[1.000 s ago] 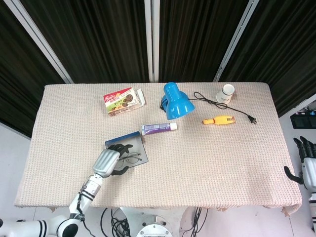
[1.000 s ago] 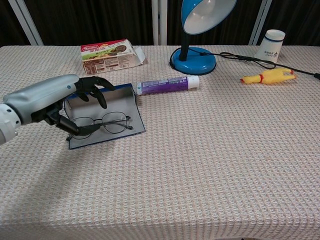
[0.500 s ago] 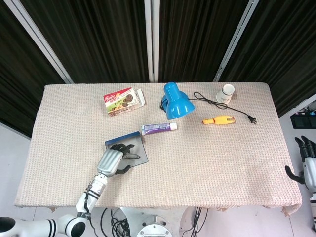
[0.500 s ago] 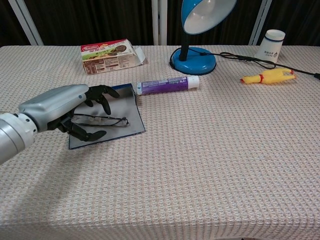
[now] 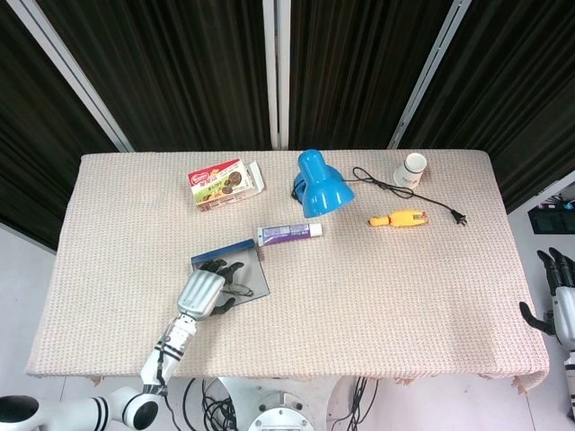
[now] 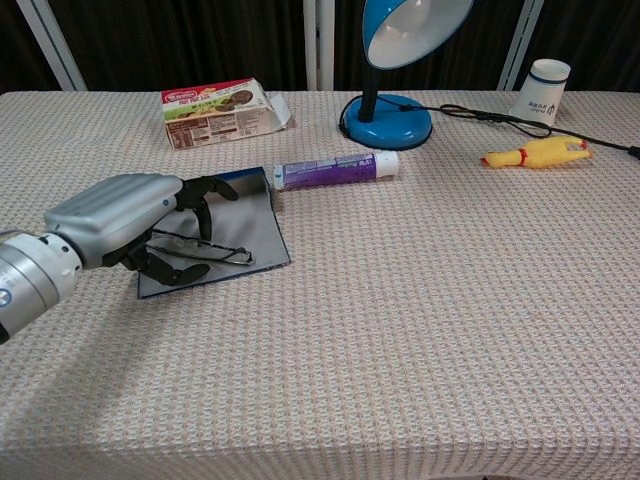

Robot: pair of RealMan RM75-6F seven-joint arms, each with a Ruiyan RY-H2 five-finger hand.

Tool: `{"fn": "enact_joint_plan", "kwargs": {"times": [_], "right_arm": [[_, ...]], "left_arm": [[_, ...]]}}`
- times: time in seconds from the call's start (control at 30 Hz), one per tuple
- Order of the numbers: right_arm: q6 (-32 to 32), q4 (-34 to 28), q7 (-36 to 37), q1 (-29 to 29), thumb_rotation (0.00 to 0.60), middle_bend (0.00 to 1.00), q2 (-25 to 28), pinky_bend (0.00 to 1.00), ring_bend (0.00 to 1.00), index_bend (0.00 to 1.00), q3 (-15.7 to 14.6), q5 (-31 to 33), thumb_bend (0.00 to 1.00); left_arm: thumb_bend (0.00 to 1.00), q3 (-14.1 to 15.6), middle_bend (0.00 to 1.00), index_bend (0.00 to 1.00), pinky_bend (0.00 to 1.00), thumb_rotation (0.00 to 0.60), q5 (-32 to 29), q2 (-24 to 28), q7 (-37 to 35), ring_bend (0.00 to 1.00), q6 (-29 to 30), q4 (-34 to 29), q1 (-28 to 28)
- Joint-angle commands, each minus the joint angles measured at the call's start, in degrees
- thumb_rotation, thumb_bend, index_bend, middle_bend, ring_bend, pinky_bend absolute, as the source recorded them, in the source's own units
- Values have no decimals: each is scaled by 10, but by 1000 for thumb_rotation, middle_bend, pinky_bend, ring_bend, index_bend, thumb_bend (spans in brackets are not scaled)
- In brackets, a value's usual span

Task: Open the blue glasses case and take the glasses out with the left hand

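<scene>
The blue glasses case (image 5: 254,255) (image 6: 255,215) lies open and flat on the woven table cover, left of centre. My left hand (image 5: 199,292) (image 6: 122,214) hovers over its near-left part, thumb below and fingers curled above. It is still open around the thin-framed glasses (image 6: 214,249) (image 5: 241,278), which are tipped edge-on just above the case lining. My right hand (image 5: 550,303) hangs beyond the table's right edge, fingers apart, holding nothing.
A purple tube (image 6: 335,168) lies just behind the case. A biscuit box (image 6: 215,110) sits at the back left and a blue desk lamp (image 6: 390,60) at the back centre. A yellow rubber chicken (image 6: 535,152), a white cup (image 6: 545,88) and a black cord (image 6: 480,113) are at the back right.
The glasses lay flat in the case; now my left hand has tipped them edge-on, shifting slightly right. The right hand has not moved.
</scene>
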Motion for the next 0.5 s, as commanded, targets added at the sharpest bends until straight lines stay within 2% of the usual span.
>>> {"fn": "enact_joint_plan", "kwargs": {"times": [0.03,0.5], "right_arm": [[-1,1,0,0,600,4,0,0,0,0,0,0,249],[-1,1,0,0,600,6,0,0,0,0,-1,-1,249]], "left_arm": [[285,2,479,216,286,600,8,-3,2,240,4,7,0],[301,7,646,277,362,600,38,-7,-7,371,13,22,3]]}}
